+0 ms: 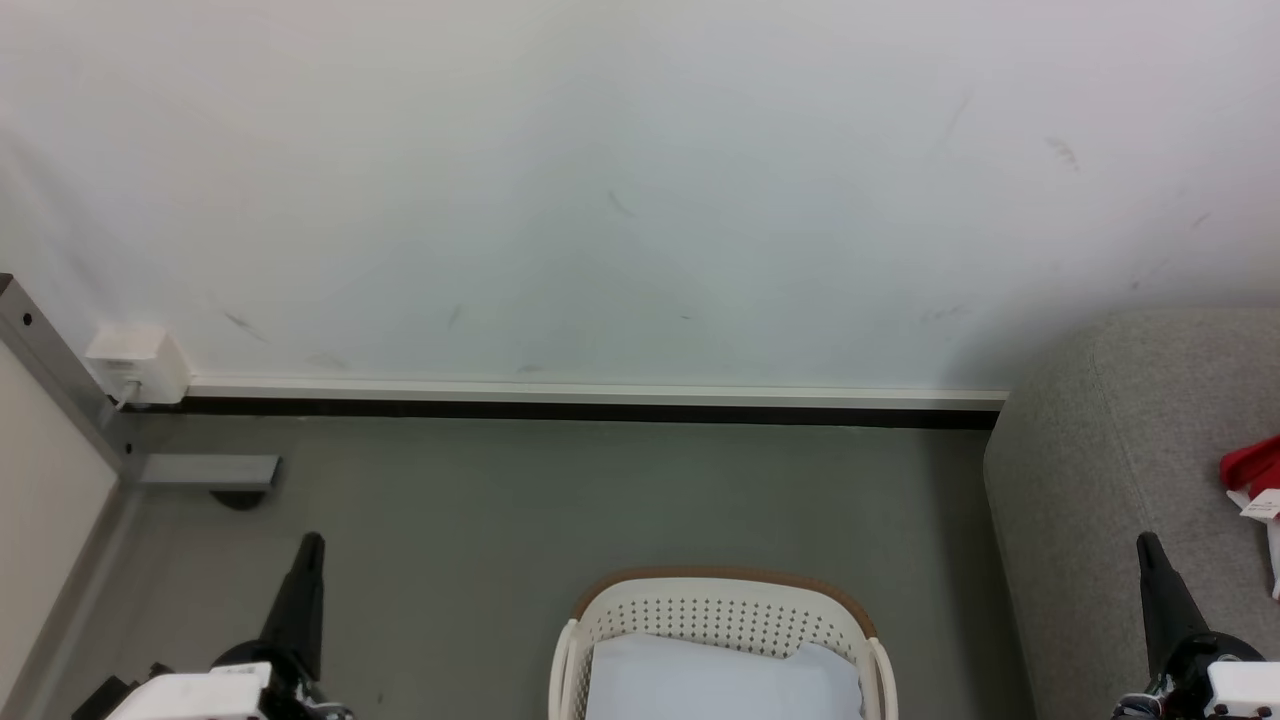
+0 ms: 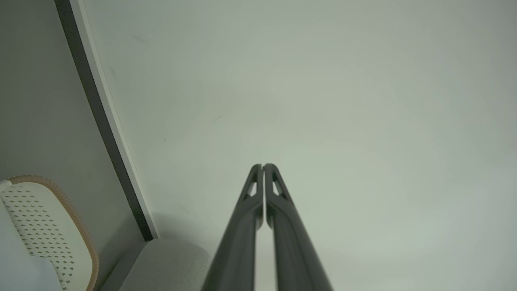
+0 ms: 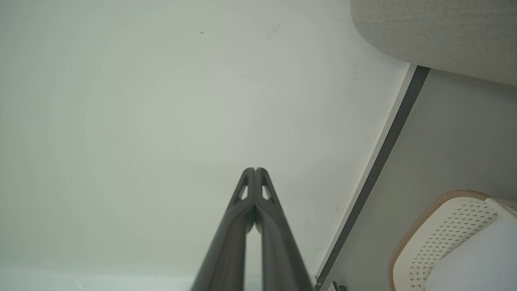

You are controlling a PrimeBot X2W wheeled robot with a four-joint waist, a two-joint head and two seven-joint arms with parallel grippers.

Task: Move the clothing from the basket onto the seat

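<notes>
Both arms sit low, one on each side of the basket (image 1: pixel 725 578), long dark fingers aimed at the wall. The left gripper (image 2: pixel 263 166) and right gripper (image 3: pixel 255 169) are pinched together, empty. The soft red clothing (image 1: pixel 1250 465) lies on the grey fabric seat (image 1: pixel 1100 450), well in from its rounded edge. A pale cloth (image 1: pixel 720 680) lies in the perforated basket.

left gripper (image 2: pixel 263 166) tips pressed together, facing a pale wall (image 2: pixel 323 101); the basket (image 2: pixel 48 226) lower left — the seat (image 2: pixel 161 262) beside it

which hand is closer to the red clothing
Right. The right hand is close beside the clothing on the sofa; the left hand is far off, past the basket.
</notes>
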